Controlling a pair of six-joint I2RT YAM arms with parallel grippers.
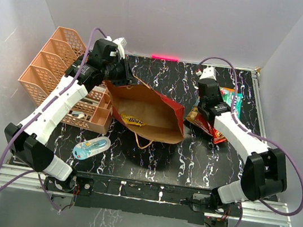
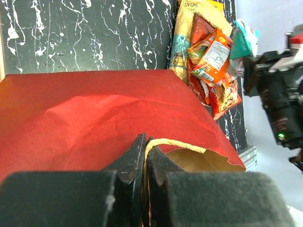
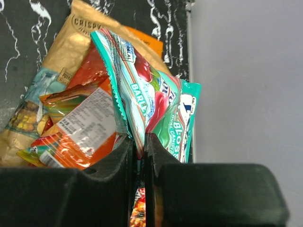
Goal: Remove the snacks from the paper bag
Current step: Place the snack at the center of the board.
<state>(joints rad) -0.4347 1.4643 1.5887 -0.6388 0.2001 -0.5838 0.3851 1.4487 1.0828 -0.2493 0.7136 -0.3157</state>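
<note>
The red paper bag (image 1: 151, 113) lies on its side mid-table, its brown mouth open toward me, with a yellow M&M's pack (image 1: 132, 121) inside. My left gripper (image 2: 145, 142) is shut on the bag's twine handle (image 2: 180, 144) at the upper rim; the red bag wall (image 2: 94, 113) fills the left wrist view. My right gripper (image 3: 140, 142) is shut on a teal candy pack (image 3: 156, 109), held over a pile of snacks (image 1: 210, 119) at the right: an orange pack (image 3: 83, 130), a tan chip bag (image 3: 57, 66) and a red packet (image 2: 222, 97).
A pink plastic basket organizer (image 1: 60, 77) stands at the back left behind my left arm. A blue-white blister-packed item (image 1: 90, 148) lies near the front left. A second twine handle (image 1: 144, 143) trails in front of the bag. White walls close in both sides.
</note>
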